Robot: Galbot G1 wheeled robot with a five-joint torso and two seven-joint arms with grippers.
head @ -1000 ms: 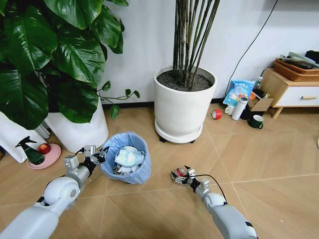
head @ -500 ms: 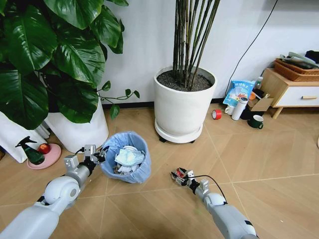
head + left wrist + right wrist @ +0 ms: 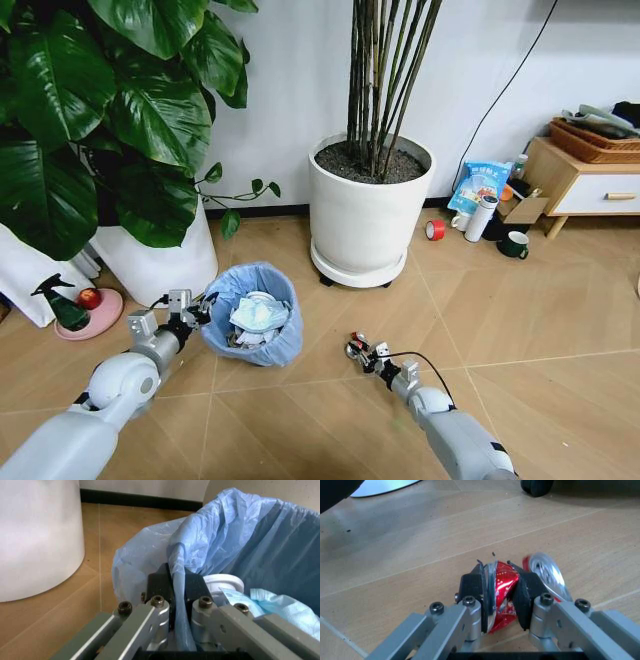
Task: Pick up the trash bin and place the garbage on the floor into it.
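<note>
Now, w/ left gripper (image 3: 172, 588) fingers pinching the trash bin (image 3: 255, 315) liner's rim and right gripper (image 3: 501, 592) fingers pinching a crushed red-silver can (image 3: 502, 588) just above the floor (image 3: 500, 320), the slick can could slip en route.

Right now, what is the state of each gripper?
Left gripper: shut on the bin rim.
Right gripper: shut on the red-silver piece.

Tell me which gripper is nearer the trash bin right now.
Left. The left gripper is clamped on the trash bin's bag-covered rim; the right gripper is off to the bin's side, pinching a crushed red can.
</note>
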